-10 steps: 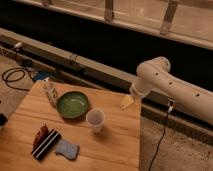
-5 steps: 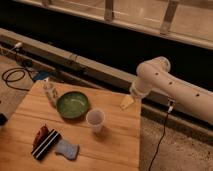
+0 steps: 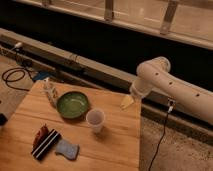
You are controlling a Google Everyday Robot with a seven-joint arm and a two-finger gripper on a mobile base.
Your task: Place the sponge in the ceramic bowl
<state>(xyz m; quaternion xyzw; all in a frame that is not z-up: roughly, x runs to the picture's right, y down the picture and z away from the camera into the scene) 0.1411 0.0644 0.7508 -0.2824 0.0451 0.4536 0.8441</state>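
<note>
The light-blue sponge point(image 3: 67, 149) lies flat near the front of the wooden table point(image 3: 120, 142), just right of a black striped block. The green ceramic bowl point(image 3: 73, 104) sits in the middle of the table, empty. My gripper point(image 3: 127, 101) hangs at the end of the white arm point(image 3: 170, 87), over the table's far right edge, well to the right of the bowl and far from the sponge. Nothing visible is held in it.
A white cup point(image 3: 95, 120) stands just right of the bowl, between it and the sponge's side. A small white bottle point(image 3: 50, 93) stands left of the bowl. The black block with white stripes and a red side point(image 3: 44, 141) lies at the front left. Cables point(image 3: 15, 75) lie on the floor at left.
</note>
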